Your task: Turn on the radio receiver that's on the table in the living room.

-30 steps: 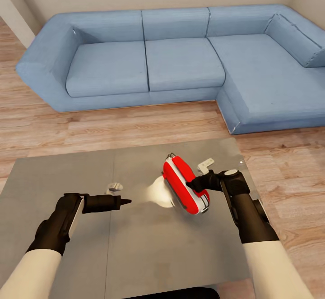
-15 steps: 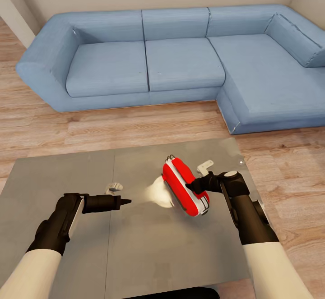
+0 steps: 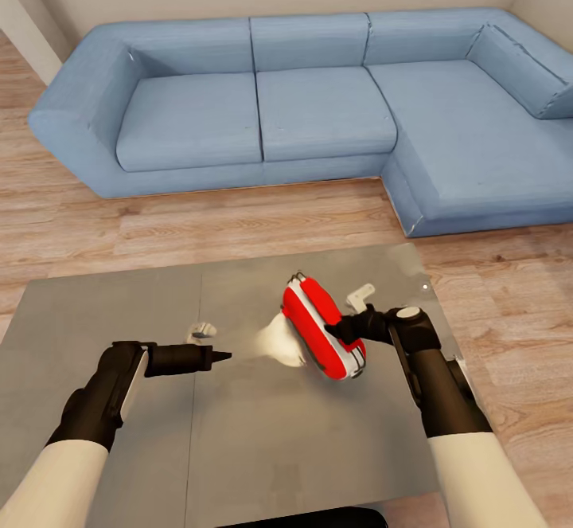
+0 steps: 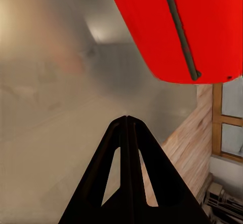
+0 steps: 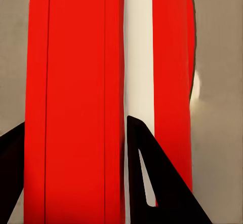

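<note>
The red radio receiver (image 3: 312, 322) with white stripes is held tilted above the glossy grey table (image 3: 103, 313), right of centre. My right gripper (image 3: 329, 327) holds the radio, its two fingers spread around a red part of it. In the right wrist view the radio (image 5: 76, 82) is very close, with one dark finger (image 5: 147, 183) over its white stripe. My left gripper (image 3: 224, 355) is shut and hovers over the table a short way left of the radio. From the left wrist, its joined tips (image 4: 126, 120) point at the radio's red end (image 4: 177, 26) and thin handle.
A big blue L-shaped sofa (image 3: 318, 106) stands beyond the table across a strip of light wood floor (image 3: 239, 225). Two small white shapes (image 3: 362, 295) show on the tabletop near the radio. The table's right edge (image 3: 446, 329) runs close to my right arm.
My right gripper has edged left with the radio, and the radio has shifted slightly left and away. The left arm has not moved.
</note>
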Robot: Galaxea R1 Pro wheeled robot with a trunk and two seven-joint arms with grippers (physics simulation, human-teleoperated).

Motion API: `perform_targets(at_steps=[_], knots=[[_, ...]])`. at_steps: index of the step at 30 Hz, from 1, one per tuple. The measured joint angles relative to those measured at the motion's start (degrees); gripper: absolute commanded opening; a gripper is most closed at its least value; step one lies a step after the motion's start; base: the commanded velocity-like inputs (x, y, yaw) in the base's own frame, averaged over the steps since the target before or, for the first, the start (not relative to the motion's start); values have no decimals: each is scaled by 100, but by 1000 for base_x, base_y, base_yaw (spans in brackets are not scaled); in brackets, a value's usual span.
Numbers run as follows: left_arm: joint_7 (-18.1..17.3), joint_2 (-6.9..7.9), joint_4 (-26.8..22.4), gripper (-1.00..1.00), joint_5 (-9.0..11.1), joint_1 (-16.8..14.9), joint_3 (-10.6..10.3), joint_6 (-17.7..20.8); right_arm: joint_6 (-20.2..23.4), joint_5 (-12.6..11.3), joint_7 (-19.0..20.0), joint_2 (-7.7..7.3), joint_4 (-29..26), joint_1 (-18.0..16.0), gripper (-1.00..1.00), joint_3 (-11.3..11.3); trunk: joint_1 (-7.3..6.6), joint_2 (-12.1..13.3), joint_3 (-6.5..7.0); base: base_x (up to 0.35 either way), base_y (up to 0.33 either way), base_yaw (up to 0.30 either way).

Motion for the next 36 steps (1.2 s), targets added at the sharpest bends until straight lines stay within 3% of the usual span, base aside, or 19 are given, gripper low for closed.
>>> perform_targets(at_steps=[1,9,36], knots=[[-1,0,0,-100,0,0,0,0,-97,-170,-98,1,7,127,-100,-35,0,0,0,0,0,0],[-1,0,0,-100,0,0,0,0,-514,-407,-507,0,345,173,-100,-46,0,0,0,0,0,0],[-1,0,0,-100,0,0,0,0,-571,-404,-650,0,527,174,-100,-46,0,0,0,0,0,0]])
